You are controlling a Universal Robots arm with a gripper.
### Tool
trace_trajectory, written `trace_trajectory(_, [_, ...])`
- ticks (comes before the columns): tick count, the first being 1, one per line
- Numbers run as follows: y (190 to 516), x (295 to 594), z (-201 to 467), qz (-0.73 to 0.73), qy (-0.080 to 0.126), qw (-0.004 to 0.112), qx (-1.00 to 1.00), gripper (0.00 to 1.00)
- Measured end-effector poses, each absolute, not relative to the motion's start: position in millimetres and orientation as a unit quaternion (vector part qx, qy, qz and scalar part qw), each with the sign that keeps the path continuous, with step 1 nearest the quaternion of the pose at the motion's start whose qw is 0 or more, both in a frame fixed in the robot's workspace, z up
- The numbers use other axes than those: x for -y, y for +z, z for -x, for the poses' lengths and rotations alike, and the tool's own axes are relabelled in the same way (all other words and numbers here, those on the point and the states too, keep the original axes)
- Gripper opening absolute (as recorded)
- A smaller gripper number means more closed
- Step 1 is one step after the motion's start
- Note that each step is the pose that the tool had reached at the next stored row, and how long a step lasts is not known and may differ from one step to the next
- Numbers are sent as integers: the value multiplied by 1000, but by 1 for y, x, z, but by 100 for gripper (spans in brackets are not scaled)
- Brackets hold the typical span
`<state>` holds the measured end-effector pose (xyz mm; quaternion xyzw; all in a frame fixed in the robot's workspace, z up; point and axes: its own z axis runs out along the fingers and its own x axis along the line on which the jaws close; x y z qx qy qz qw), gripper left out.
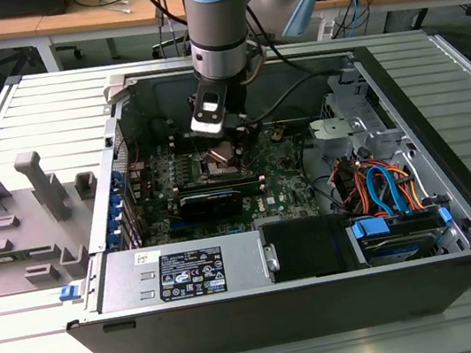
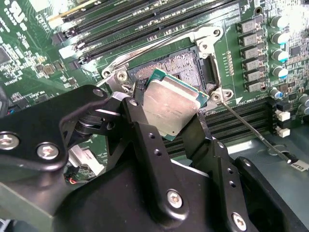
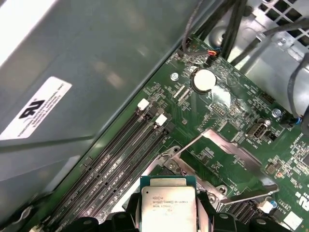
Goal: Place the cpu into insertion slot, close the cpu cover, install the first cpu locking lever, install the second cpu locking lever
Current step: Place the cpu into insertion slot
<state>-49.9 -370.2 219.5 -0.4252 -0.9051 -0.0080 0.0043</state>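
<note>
My gripper (image 2: 169,116) is shut on the cpu (image 2: 170,107), a flat square chip with a silver-grey top, gripped by its edges between two black fingers (image 2: 141,126). The chip hangs slightly tilted just above the insertion slot (image 2: 186,65), whose dark pin field and silver rim show behind it. In the first wrist view the cpu (image 3: 168,207) sits near the raised cpu cover (image 3: 219,147), a thin silver frame standing open over the green board. Two thin wire levers (image 2: 251,129) stick out beside the socket. In the exterior view the gripper (image 1: 224,147) reaches down into the open computer case.
Long black memory slots (image 2: 120,26) flank the socket. A black expansion card (image 1: 211,200) lies close in front of it, with the power supply (image 1: 188,272) beyond that. Drive cables (image 1: 381,189) fill the exterior view's right. A grey fixture (image 1: 18,220) stands outside the case.
</note>
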Motion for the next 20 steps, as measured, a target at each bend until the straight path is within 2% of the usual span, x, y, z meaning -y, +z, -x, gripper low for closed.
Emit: trace_trajectory(20, [219, 370, 51, 483, -8, 4, 876, 55])
